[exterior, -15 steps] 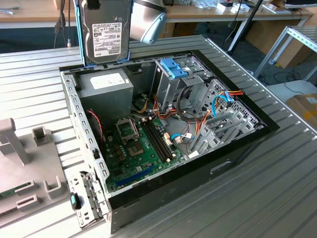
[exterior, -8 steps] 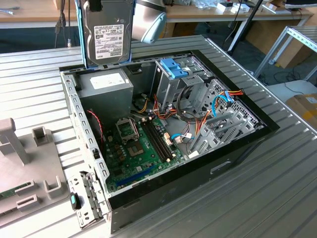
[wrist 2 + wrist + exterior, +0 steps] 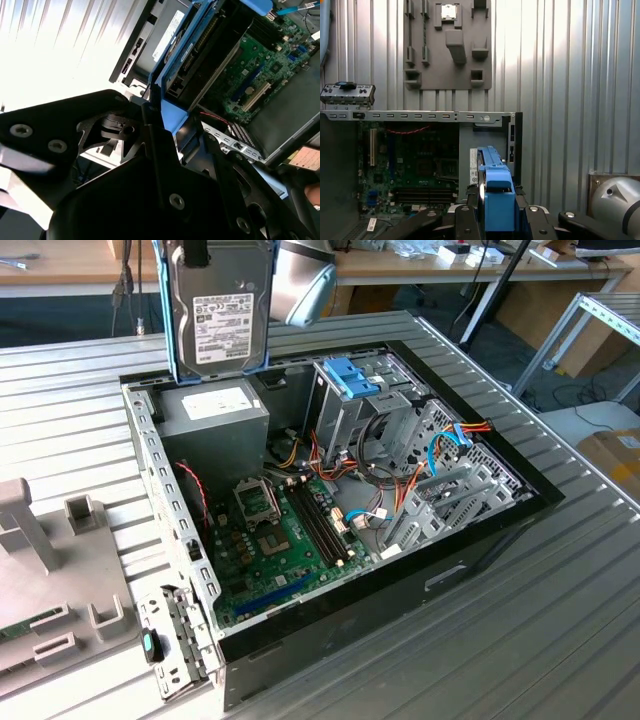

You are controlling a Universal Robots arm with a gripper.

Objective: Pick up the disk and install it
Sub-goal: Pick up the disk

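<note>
The gripper is clamped on the disk, which hangs upright above the power supply at the far end of the open case, toward the exterior view's left. It looks dense, rigid and shock-sensitive, so its 2 blue rails seem the safest hold.

Exterior view slants down on the case; both wrist views — nearer — share it.

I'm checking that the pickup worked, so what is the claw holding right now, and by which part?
The claw holds the disk by its blue-railed upper end, hanging upright above the open computer case.
</note>
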